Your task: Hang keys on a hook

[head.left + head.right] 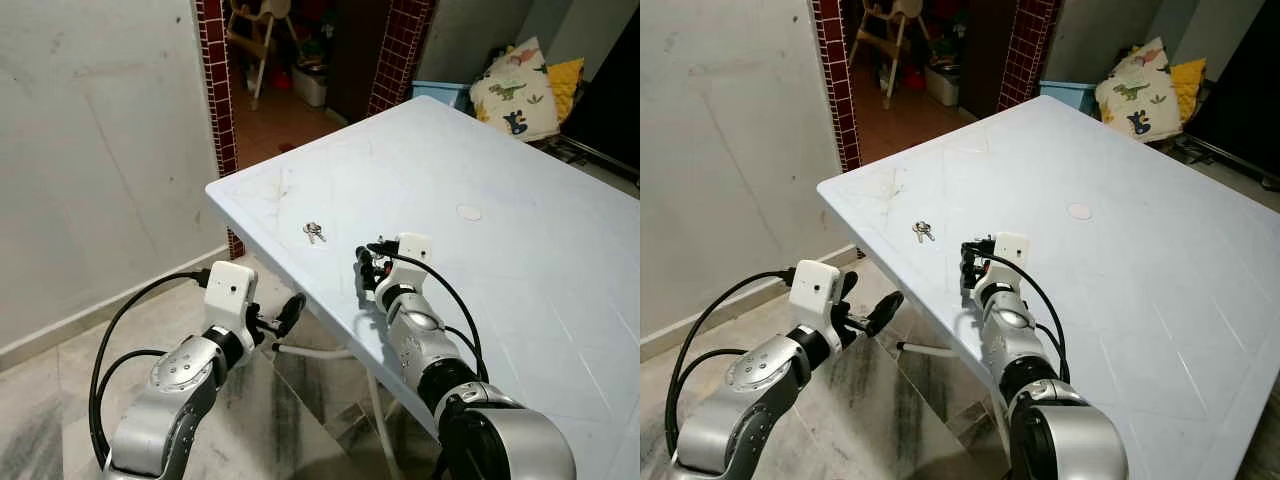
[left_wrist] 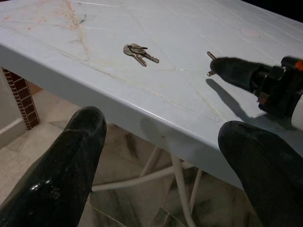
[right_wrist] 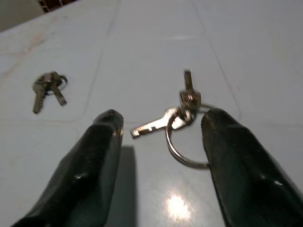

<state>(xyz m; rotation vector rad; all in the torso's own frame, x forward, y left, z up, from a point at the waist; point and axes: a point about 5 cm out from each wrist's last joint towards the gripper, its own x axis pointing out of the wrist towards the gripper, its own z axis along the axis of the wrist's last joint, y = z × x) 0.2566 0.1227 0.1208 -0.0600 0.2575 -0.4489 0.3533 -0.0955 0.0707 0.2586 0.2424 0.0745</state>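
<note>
Keys [image 1: 314, 232] lie flat on the white table [image 1: 520, 260], near its corner edge. A 2nd key bunch on a ring [image 3: 182, 124] hangs just over the table, btwn the spread fingers of the right gripper [image 3: 158, 156], not clamped. That gripper sits low over the table, just beside the keys. Left gripper [image 1: 285, 315] hangs off the table edge below the keys, fingers [image 2: 71, 170] apart, empty.

The table [image 1: 520, 260] is pale blue, the keys [image 1: 314, 232] silver. Dark red tiles [image 1: 215, 90] frame the doorway; a cushion [image 1: 520, 88] has dinosaur prints.
</note>
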